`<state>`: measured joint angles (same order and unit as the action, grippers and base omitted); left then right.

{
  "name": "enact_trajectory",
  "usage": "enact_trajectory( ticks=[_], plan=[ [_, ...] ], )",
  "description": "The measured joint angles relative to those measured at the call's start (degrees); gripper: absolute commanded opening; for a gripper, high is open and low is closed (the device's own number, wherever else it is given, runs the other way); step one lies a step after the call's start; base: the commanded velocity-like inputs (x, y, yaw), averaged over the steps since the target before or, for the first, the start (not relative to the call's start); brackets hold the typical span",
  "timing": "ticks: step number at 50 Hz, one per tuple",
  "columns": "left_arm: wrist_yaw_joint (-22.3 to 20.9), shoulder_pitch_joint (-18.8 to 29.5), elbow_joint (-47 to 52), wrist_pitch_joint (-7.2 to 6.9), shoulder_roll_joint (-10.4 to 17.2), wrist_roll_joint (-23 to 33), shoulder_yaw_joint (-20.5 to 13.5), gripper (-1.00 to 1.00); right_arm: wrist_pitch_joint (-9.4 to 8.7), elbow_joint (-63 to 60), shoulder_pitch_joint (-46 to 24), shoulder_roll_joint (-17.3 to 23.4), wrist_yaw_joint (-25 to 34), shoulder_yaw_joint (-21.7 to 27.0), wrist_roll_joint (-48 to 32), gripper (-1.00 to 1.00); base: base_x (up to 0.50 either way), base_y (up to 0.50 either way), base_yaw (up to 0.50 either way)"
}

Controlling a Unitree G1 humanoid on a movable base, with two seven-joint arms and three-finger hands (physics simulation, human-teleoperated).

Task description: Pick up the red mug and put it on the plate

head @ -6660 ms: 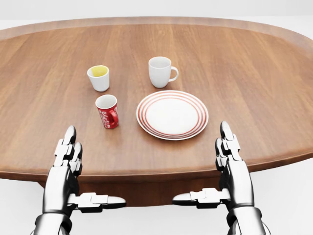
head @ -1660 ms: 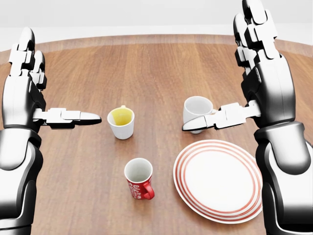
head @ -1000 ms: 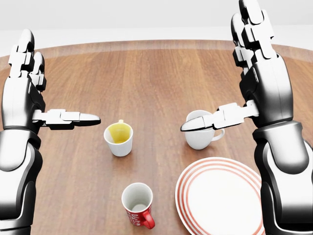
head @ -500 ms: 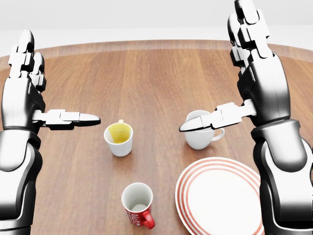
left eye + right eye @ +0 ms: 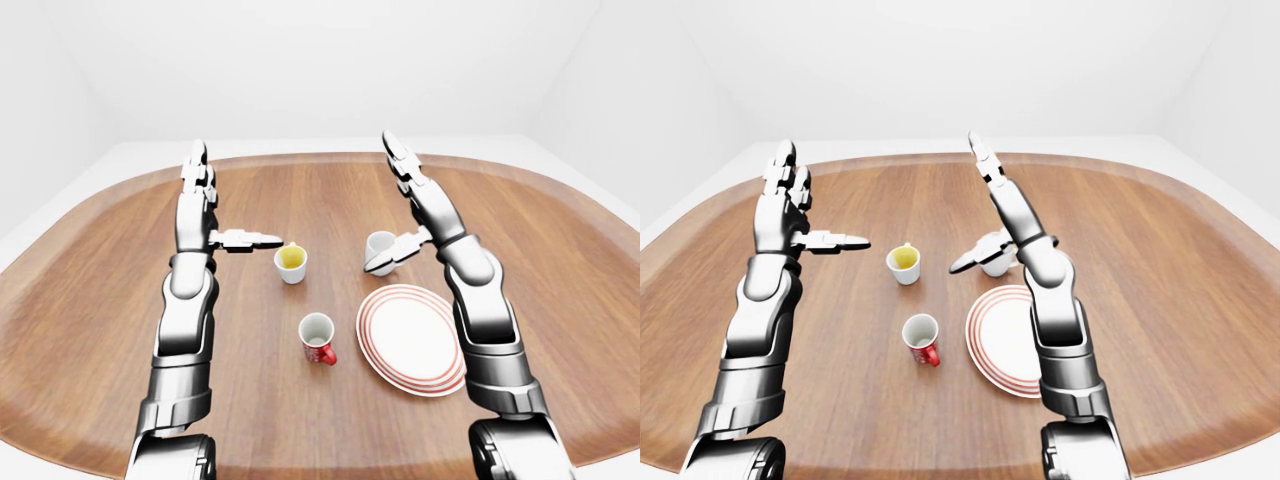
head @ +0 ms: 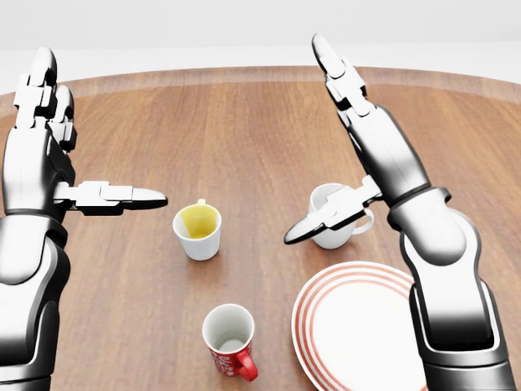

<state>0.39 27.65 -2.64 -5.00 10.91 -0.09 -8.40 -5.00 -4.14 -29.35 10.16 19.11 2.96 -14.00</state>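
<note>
Red mug (image 6: pixel 229 340) sitting upright near the bottom of the head view, handle pointing down-right, just left of the striped plate (image 6: pixel 366 326) — not touching it. Both standing on the wooden table (image 6: pixel 244 122), with a white mug (image 6: pixel 334 216) and a yellow-lined cup (image 6: pixel 199 230) further up.

Right robot hand (image 6: pixel 342 147) hovering well above the table with fingers spread wide, thumb reaching out in front of the white mug, gripping nothing. Left robot hand (image 6: pixel 57 138) likewise held open and raised at the left, empty.

Judging the step as the reach, grasp not yet begun. Probably best bringing the right robot hand down and toward the bottom of the view, well clear of the white mug — easy to clip with that thumb. Approaching the red mug from its bare side rather than the handle side, wrapping fingers round the body, keeping it upright. Short hop to the plate afterwards, so lifting only enough to clear the rim.
</note>
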Motion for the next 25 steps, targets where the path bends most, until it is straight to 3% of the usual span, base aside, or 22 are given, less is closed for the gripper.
enact_trajectory(
  ticks=[25],
  plan=[
    [-0.2,0.1,0.4,0.00,-0.2,0.4,0.2,1.00,0.00,7.4,-3.6,-2.5,6.1,-3.1,-11.9,1.00,0.00,0.00,0.00]
  ],
)
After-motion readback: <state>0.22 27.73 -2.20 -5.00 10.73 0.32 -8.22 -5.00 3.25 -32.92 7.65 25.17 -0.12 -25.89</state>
